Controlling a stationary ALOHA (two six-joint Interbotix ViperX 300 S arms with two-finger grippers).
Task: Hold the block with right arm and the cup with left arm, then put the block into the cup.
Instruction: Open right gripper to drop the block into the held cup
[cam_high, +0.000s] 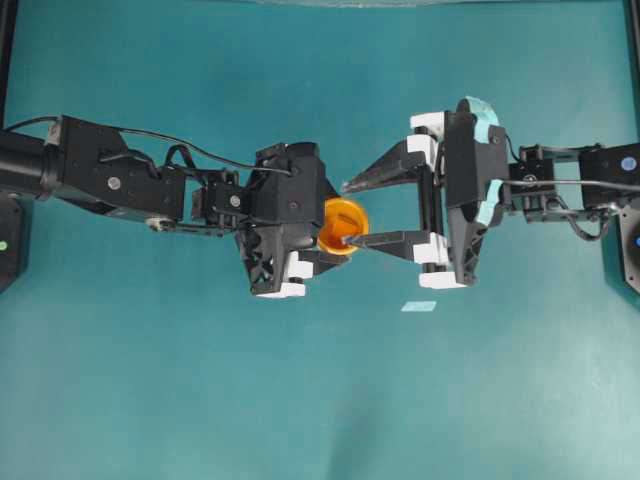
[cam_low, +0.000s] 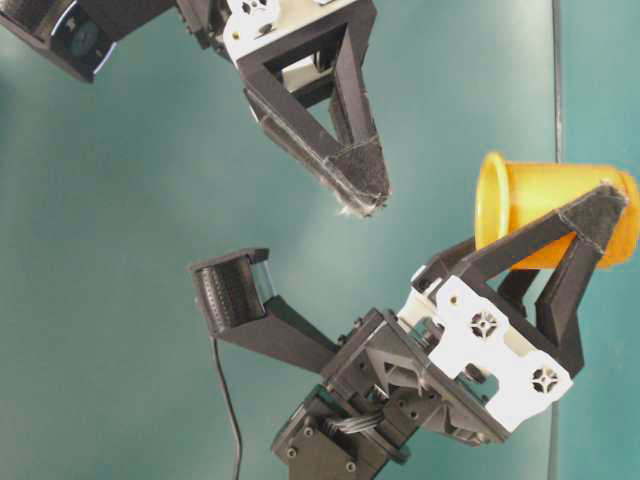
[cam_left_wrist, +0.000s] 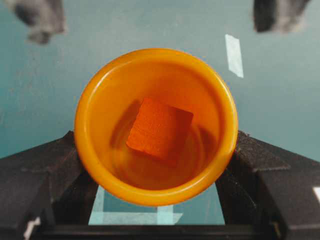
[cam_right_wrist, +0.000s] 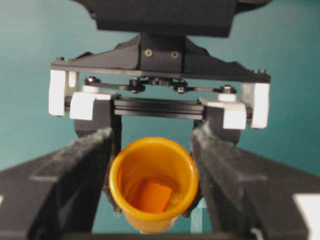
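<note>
Above the teal table: we see both grippers meeting mid-air near the centre.
Cup: the cup (cam_left_wrist: 156, 125) sits clamped between our left gripper (cam_high: 318, 240) fingers, its mouth facing the right arm.
Block: the block (cam_left_wrist: 160, 131) lies inside the cup, against its bottom.
Left gripper: closed around the cup's body, holding it.
Right gripper: our right gripper (cam_high: 348, 213) stands spread wide and holds nothing, its fingertips clear of the cup's rim.

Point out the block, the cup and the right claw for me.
block (cam_left_wrist: 160, 131), left wrist view, on its top face.
cup (cam_left_wrist: 86, 107), left wrist view, on its rim.
right claw (cam_high: 349, 213), overhead view, midway between its fingertips.
</note>
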